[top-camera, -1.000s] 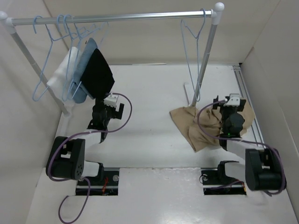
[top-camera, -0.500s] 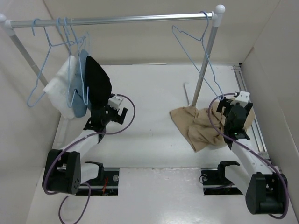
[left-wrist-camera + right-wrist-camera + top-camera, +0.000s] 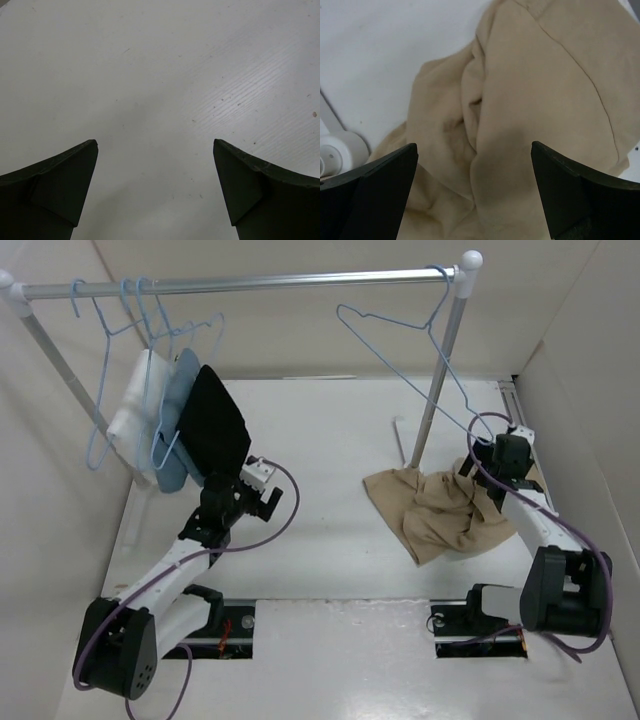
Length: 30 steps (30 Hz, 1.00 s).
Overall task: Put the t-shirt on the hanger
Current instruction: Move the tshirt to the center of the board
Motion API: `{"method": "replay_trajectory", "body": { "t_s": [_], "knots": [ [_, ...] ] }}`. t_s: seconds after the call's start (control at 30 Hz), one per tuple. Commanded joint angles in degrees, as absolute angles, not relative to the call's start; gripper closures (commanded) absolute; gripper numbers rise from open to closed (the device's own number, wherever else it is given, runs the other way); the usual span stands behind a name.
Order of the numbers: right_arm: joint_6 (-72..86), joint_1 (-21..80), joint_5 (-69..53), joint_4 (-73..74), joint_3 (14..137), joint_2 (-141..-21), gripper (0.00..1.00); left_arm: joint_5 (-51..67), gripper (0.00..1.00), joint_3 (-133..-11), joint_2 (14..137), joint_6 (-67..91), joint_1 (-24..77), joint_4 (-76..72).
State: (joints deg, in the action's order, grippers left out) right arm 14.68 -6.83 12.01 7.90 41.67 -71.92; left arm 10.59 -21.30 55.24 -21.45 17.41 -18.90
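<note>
The tan t-shirt (image 3: 445, 518) lies crumpled on the white table at the right, by the foot of the rail's right post. In the right wrist view the t-shirt (image 3: 520, 100) fills most of the picture. My right gripper (image 3: 492, 472) hovers over the shirt's far right part, and its jaws stand open (image 3: 474, 146) with only cloth below them. The light-blue hanger (image 3: 398, 368) hangs by its hook at the rail's right end, turned broadside and slanting down toward my right wrist. My left gripper (image 3: 262, 500) is open over bare table (image 3: 155, 142), just below the black garment.
A silver rail (image 3: 250, 282) spans the back on two slanted posts (image 3: 438, 380). At its left end, several blue hangers carry a black garment (image 3: 218, 435), a light-blue garment (image 3: 178, 410) and a white garment (image 3: 138, 405). The post's white foot (image 3: 340, 150) sits left of the shirt. Beige walls close in both sides.
My right arm has come down lower over the shirt's far right side. The hanger has swung and turned broadside toward the left. My left arm has moved slightly back and rightward; the hung garments swayed.
</note>
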Motion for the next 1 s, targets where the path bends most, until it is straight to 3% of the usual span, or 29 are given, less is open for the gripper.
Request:
{"method": "replay_trajectory", "body": {
  "t_s": [0.0, 0.3, 0.37, 0.4, 0.43, 0.53, 0.57, 0.6, 0.87, 0.97],
  "knots": [
    [22.6, -9.0, 13.7, 12.4, 40.3, -71.1, 0.00, 6.9, 0.00, -20.0, 52.7, -21.7, 18.1, -20.3],
    [21.1, -9.1, 8.4, 13.8, 40.3, -82.3, 0.00, 5.6, 0.00, -19.4, 51.0, -24.3, 20.5, -20.3],
    [21.1, -9.1, 5.6, 13.1, 39.2, -82.4, 0.08, 6.1, 0.00, -19.4, 50.5, -24.3, 20.5, -18.7],
    [21.1, -9.1, 5.6, 12.2, 38.4, -81.4, 0.17, 6.2, 0.00, -19.4, 50.4, -23.8, 20.5, -18.0],
    [21.1, -9.1, 5.6, 12.2, 37.7, -80.0, 0.39, 6.8, 0.00, -19.4, 50.4, -23.8, 21.0, -17.1],
    [20.3, -9.1, 6.3, 13.2, 34.9, -71.2, 0.68, 8.6, 0.00, -20.0, 49.9, -23.8, 21.0, -14.6],
    [19.8, -9.1, 8.0, 14.2, 34.9, -68.5, 0.89, 9.1, 0.00, -20.0, 49.4, -23.8, 21.0, -14.6],
    [19.8, -9.1, 8.7, 15.5, 34.2, -62.9, 0.99, 9.1, 0.00, -20.0, 49.4, -23.3, 21.0, -14.1],
    [16.1, -5.6, 2.7, 23.2, 33.0, -39.7, 1.00, 14.8, 0.03, -21.2, 49.4, -25.6, 21.0, -12.3],
    [15.6, -5.6, -9.1, 21.9, 31.9, -34.9, 1.00, 22.6, 0.08, -22.5, 49.4, -29.7, 21.5, -9.2]
  ]
}}
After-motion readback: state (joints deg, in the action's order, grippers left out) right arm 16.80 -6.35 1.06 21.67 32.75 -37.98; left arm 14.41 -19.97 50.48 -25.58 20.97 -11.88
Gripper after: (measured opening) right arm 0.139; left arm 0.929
